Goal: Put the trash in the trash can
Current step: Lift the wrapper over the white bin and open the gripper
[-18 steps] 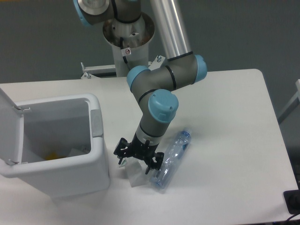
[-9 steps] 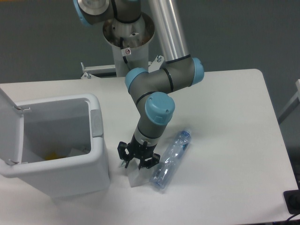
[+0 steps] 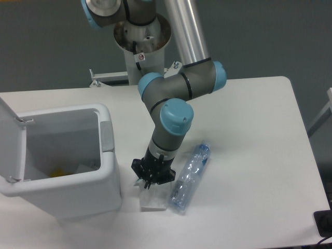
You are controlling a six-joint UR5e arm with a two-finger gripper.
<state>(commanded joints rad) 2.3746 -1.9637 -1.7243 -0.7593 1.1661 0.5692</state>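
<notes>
Camera view: trash can stands lid-open at table's left edge; bottle lies just right of gripper, long axis slanting toward arm; wrapper sits directly under fingers, which look drawn together on its top; bin lies leftward.

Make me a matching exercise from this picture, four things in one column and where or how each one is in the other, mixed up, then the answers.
1. trash can
2. plastic wrapper
3. crushed bottle
4. gripper

A. lying on the table to the right of the wrapper in the picture
B. closed on the wrapper's top
C. lid open, at the table's left
D. between bin and bottle, under the gripper

Pairs: 1-C, 2-D, 3-A, 4-B
</notes>
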